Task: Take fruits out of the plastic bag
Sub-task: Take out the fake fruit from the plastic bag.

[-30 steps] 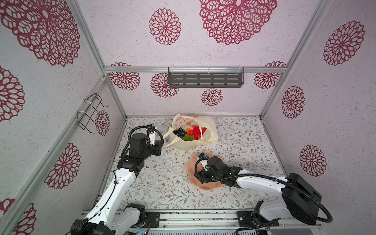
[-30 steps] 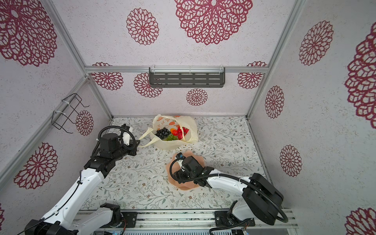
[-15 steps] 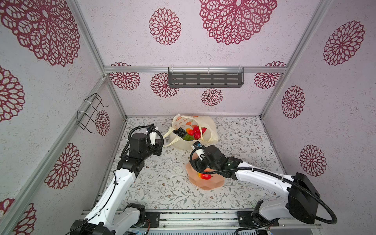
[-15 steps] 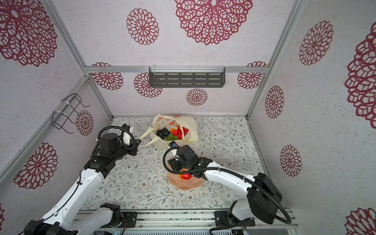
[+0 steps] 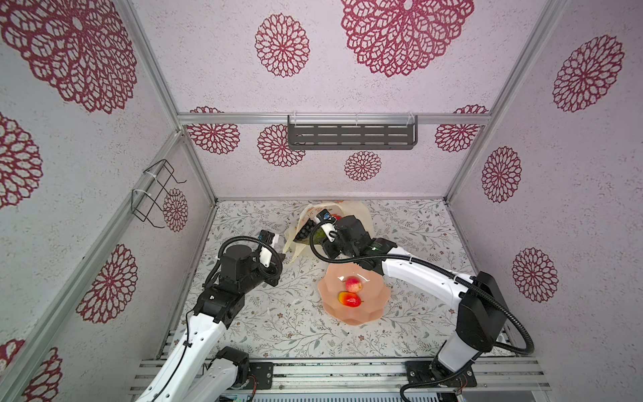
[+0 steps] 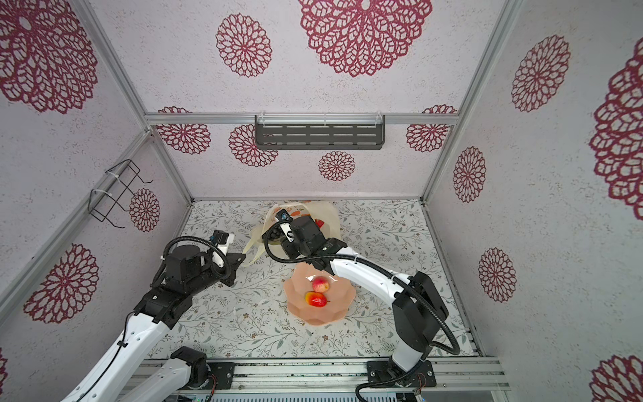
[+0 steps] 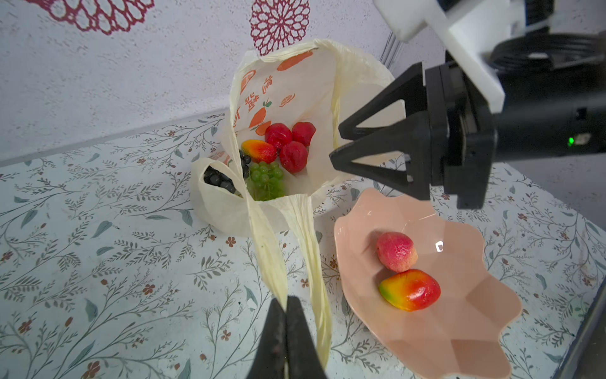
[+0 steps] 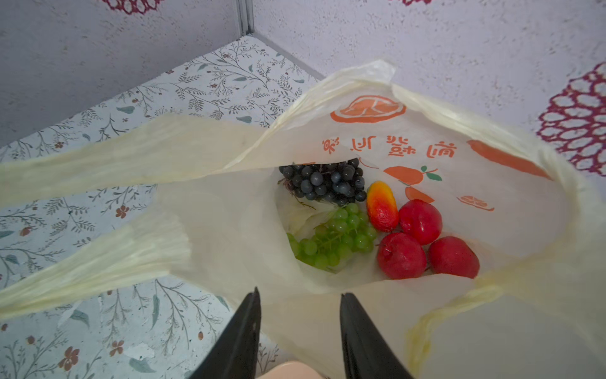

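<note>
Since a second ago my right claw (image 8: 298,295) has swung from above the pink bowl (image 7: 459,331) to the mouth of the plastic bag (image 8: 524,229), jaws parted and empty. Both top views show little past my wrist, perhaps dark grapes. The right wrist view shows the fruits (image 8: 419,221) inside: grapes, a mango, three red ones. The left wrist view shows my left claw (image 7: 287,303) clenched on the bag's handle (image 7: 269,256), and two fruits lying in the bowl.

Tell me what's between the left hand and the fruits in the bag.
A loop handle of the plastic bag: pinched in the shut left hand, it stretches over the tabletop to its mouth. The left wrist view shows it.
</note>
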You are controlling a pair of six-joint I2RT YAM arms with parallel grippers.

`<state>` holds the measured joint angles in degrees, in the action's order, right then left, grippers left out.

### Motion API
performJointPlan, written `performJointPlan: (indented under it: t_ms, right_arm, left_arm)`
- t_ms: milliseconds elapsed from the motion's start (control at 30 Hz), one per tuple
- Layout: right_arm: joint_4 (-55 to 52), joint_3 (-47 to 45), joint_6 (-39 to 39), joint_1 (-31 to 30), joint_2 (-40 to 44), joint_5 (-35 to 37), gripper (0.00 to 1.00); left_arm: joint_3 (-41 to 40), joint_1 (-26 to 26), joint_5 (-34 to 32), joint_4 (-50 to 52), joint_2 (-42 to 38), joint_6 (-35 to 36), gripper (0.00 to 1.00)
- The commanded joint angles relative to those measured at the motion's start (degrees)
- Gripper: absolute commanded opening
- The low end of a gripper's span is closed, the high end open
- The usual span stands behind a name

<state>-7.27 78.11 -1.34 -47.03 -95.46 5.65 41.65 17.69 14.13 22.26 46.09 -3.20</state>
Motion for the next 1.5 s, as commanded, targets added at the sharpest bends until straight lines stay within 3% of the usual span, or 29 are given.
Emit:
performJointPlan:
  t_ms: [0, 233, 500, 567, 633, 933, 1067, 1467]
  right_arm:
    - [2.2, 2.7, -0.7, 1.5, 0.5, -2.6, 0.42]
    - [-0.8, 11.1, -1.6, 3.5, -9.3, -1.9, 0.43]
    - [5.0, 12.4, -7.5, 5.3, -17.8, -5.1, 0.47]
    - [5.2, 14.0, -8.0, 6.6, -20.4, -6.3, 0.49]
    - [3.2, 17.8, -8.2, 8.1, -23.6, -6.1, 0.59]
    - [-10.0, 41.2, -10.0, 11.2, -36.0, 13.5, 0.78]
    - [-9.9, 41.3, -8.8, 12.1, -36.5, 15.9, 0.86]
    - [-3.1, 33.7, -0.1, 13.5, -37.4, 10.3, 0.89]
  left_arm:
    - [-3.3, 0.0, 0.8, -0.3, -2.4, 2.3, 0.0]
    - [-5.7, -0.1, 0.6, -2.5, -3.8, 3.7, 0.0]
    - [-5.7, -0.1, 1.5, -2.3, -3.9, 5.2, 0.0]
    - [-5.4, -0.1, 1.0, -2.3, -3.9, 5.4, 0.0]
    - [-5.1, -0.2, 0.4, -2.3, -3.9, 5.4, 0.0]
    - [-4.8, -0.4, 0.1, -1.7, -4.4, 5.4, 0.0]
    - [-4.7, -0.4, -0.2, -1.3, -4.5, 5.6, 0.0]
    - [-5.0, -0.1, 1.0, -1.1, -4.8, 4.8, 0.01]
